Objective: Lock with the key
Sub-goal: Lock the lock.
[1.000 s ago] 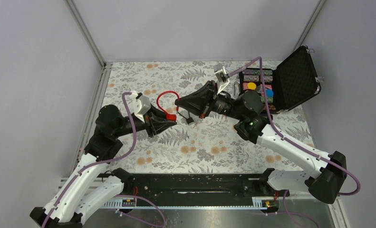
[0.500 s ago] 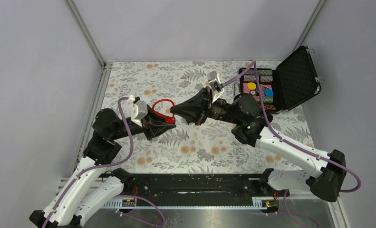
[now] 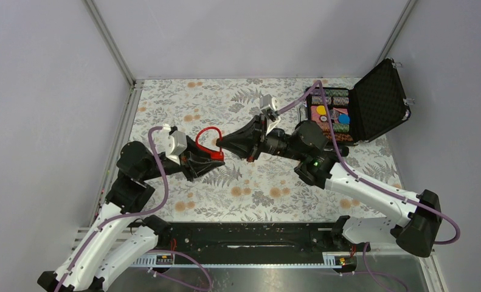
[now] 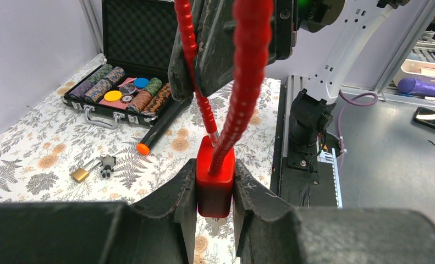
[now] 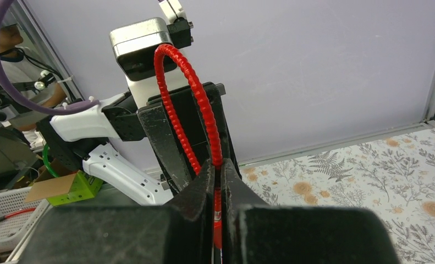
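Red block [image 4: 215, 192] clamped in the left gripper [image 4: 215, 171], jaws part-way open and pressed against its two opposite sides. Held upright, clear of the floral tablecloth [image 3: 256, 182], with both ends of the red wire loop [image 4: 252, 55] rising out of its top, the thinner-looking end through a short silvery tip. From above, placed over the middle of the table, almost tip to tip with the right gripper [image 3: 221, 143].

Right gripper closed almost completely, only a hairline slit between the fingers [image 5: 201, 187]. Set right at the thin strand of the red loop just above the block. Touching it, by the look of the wrist view, though a true pinch on it cannot be told.

Key [image 4: 106, 163] down on the cloth, well apart from both grippers. A tiny dark-grey toy figure, like a key-ring charm, with a small brass-coloured piece [image 4: 80, 175] lying just beside it. Flat on the fern print, near the handle of the open black case [image 4: 143, 33] of coloured chips and near the orange tip of a black marker [image 4: 157, 129]. Too small for a key on it to be made out
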You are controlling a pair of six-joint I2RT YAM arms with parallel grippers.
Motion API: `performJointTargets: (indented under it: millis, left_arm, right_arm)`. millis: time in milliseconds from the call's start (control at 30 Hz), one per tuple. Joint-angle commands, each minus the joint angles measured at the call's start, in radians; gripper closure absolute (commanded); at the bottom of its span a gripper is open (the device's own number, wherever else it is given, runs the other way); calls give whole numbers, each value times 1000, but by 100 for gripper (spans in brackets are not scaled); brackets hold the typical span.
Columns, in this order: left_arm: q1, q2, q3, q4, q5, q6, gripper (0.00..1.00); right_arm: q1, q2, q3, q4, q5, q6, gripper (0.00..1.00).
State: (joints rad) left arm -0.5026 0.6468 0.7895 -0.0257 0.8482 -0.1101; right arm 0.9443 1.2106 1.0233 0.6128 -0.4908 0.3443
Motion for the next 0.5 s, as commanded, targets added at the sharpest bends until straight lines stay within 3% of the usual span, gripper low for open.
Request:
performJointTargets:
  millis: [0, 300, 467]
  left_arm:
    - [-5, -18, 2, 144, -26, -15, 100]
    - [-5, -7, -7, 217, -237, -136, 100]
    - [-5, 1, -16, 246, -261, -155, 100]
  right_arm:
    - [22, 1, -23, -56, 2, -52, 100]
    - [32, 11, -19, -166, -39, -153, 100]
    - [35, 55, 39, -316, -72, -186, 100]
